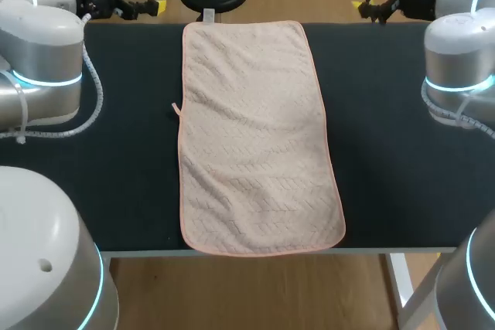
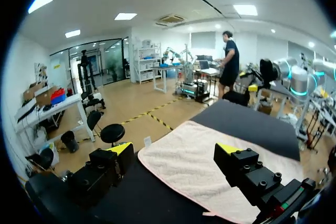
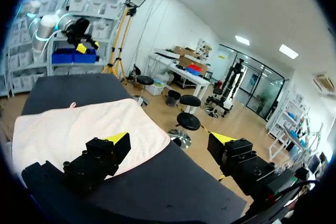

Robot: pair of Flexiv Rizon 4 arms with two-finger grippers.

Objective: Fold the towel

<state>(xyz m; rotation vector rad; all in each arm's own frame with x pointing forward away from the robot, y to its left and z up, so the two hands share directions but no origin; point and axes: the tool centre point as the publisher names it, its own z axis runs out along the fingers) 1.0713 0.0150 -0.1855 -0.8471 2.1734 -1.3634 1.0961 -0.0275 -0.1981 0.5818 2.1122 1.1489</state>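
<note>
Left tool (image 2: 174, 150) and right tool (image 3: 169, 140) spread wide — towel (image 1: 255, 137) flat, near hem just overhanging table (image 1: 387, 152).

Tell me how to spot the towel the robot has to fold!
Look at the big dark table. Spread flat down its middle, from the far edge to the near edge, lies the towel. It is pale pink with a darker pink border, and it stands out light against the dark top.
</note>
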